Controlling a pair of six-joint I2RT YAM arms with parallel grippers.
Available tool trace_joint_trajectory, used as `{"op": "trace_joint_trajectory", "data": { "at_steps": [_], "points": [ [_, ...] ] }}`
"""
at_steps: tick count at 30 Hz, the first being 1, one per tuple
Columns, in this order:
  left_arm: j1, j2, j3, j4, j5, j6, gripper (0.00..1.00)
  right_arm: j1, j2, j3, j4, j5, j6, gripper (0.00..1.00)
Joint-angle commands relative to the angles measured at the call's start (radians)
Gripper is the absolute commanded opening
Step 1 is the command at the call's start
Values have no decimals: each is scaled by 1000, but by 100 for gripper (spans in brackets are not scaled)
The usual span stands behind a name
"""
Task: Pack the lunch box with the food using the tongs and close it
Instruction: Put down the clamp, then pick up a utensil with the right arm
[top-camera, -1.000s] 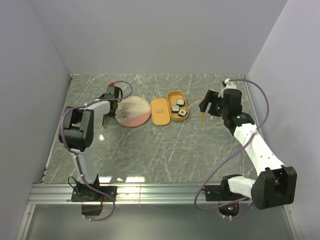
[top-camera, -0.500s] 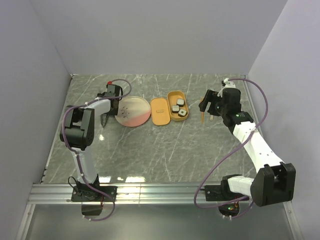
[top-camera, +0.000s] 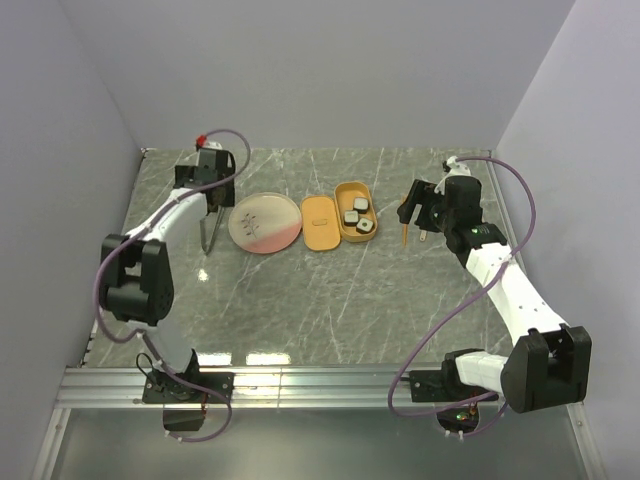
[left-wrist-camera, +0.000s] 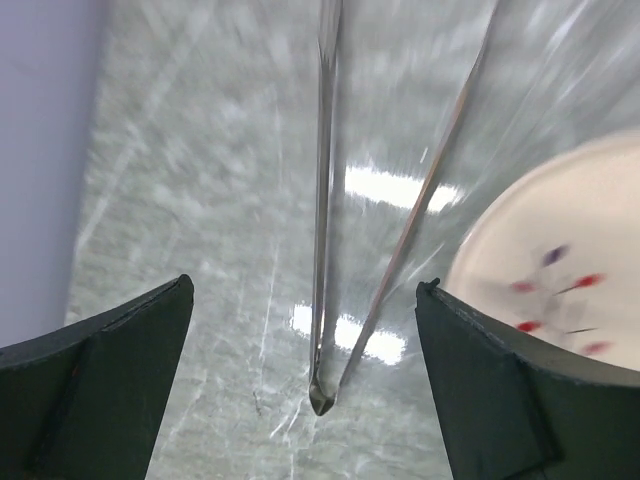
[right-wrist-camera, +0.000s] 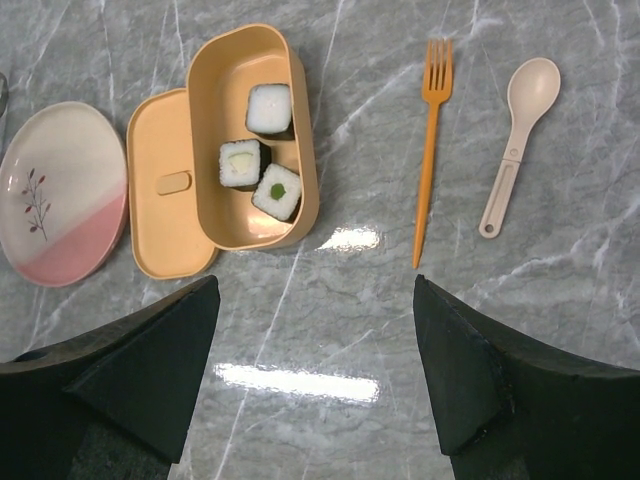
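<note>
from here i read the lunch box (right-wrist-camera: 225, 90) and its lid (right-wrist-camera: 165, 215) as one plain orange-tan. the rolls (right-wrist-camera: 269, 108) are dark outside and white within, with one centre green and one a paler green. the plate (right-wrist-camera: 60, 190) is cream with a pink wedge and a dark reddish twig print. i see an orange fork (right-wrist-camera: 431, 150), a beige spoon (right-wrist-camera: 520, 130), silvery tongs (left-wrist-camera: 322, 200) and a grey, white-veined marble table (right-wrist-camera: 380, 130).

food (right-wrist-camera: 245, 163) in open lunch box (right-wrist-camera: 232, 85)

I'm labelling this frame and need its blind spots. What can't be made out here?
- Left wrist view: the open ends of the tongs run off the top edge, and the image is blurred.
- Left wrist view: the plate is cut by the right edge, its pattern smeared.
- Top view: the fillings of the food are too small to tell.
</note>
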Motion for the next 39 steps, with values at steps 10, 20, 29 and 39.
{"op": "trace_joint_trajectory", "data": {
  "at_steps": [10,20,29,39],
  "points": [
    [0,-255,157,-51,150,-190,99,-6,123,144,-74,138,-70,73],
    [0,-335,56,-45,159,-221,99,-12,425,261,-157,140,-89,60],
    [0,-350,43,-64,148,-206,99,-21,612,385,-170,135,-121,57],
    [0,-381,19,-76,152,-207,99,-21,750,462,-161,158,-122,50]
  ]
}}
